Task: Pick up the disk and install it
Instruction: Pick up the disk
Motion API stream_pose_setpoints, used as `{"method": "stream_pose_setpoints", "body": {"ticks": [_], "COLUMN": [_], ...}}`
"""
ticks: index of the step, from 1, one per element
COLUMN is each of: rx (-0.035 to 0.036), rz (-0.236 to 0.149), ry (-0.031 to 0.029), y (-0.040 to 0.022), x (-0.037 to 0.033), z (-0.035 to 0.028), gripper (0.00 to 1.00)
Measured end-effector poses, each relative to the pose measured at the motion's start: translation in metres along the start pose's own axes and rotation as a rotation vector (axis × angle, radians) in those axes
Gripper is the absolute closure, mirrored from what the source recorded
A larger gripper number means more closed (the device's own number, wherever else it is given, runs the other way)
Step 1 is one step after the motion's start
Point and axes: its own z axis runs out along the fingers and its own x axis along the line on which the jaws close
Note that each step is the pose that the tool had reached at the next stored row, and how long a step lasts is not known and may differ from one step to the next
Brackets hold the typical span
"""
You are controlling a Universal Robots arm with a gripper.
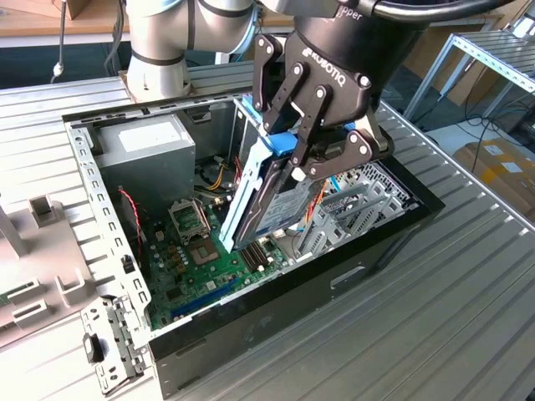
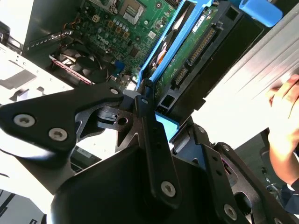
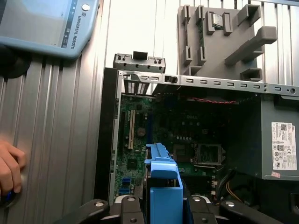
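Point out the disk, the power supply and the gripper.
disk (image 1: 269, 205): exterior view, on its tilted flat face.
power supply (image 1: 142, 142): exterior view, on its top sticker.
gripper (image 1: 286, 152): exterior view, midway between its fingertips.

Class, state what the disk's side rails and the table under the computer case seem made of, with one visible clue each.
The side rails of the disk: probably plastic, matte blue, moulded tabs. The table: probably aluminium, dull silver, ribbed slats.

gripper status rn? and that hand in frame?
gripper: closed on the disk, tilted over the open case.
person's hand: on the table; whether it holds anything cannot be told.
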Motion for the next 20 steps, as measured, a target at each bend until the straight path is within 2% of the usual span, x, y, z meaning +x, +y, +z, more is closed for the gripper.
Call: {"method": "stream_pose_setpoints", "body": {"ticks": [10,14,17,20], "rx": [0.0,0.0,0.0,0.0004], "rz": [0.0,0.0,0.0,0.002], "ry": [0.0,-0.0001,-0.0003,-0.0029], "y": [-0.0026,-0.0057,-0.0104,-0.0184], "x": [0.0064,0.0074,0.0076,0.008], "z": [-0.0007,-0.0011,-0.0018,-0.0027], "gripper": [0.63,0.63,0.63,0.63]}}
